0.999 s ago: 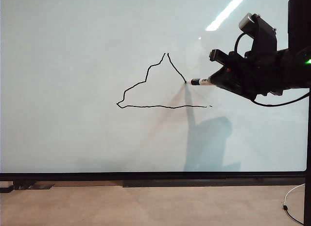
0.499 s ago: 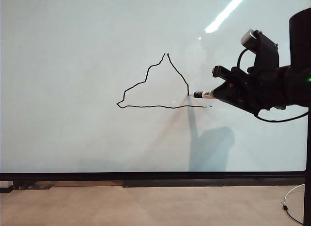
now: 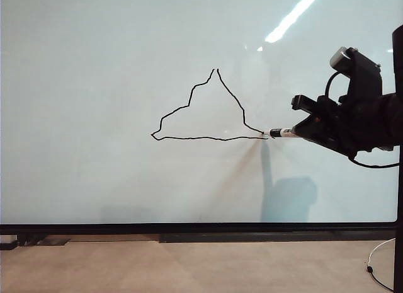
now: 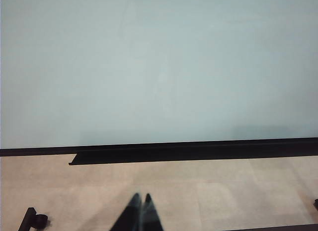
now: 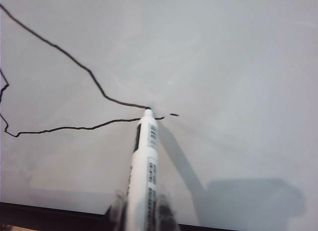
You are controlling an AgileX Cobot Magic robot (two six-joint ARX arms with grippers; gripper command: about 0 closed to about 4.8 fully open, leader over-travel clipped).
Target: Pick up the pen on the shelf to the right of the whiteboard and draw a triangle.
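Pen tip pressed to a glossy whiteboard at the triangle's right base corner.

Pale grey-white whiteboard point(image 3: 94, 179) with thin black frame, ceiling lights mirrored in it, above a beige tiled floor point(image 3: 189, 268). Wobbly black triangle point(image 3: 208, 104) near the board's middle. Slim white pen point(image 5: 145, 166), black tip, tiny unreadable label print, pinched in the right hand point(image 3: 301, 132) toward the board's right edge. Left hand point(image 4: 140, 213) low near the bottom frame, fingers pressed together, holding nothing.
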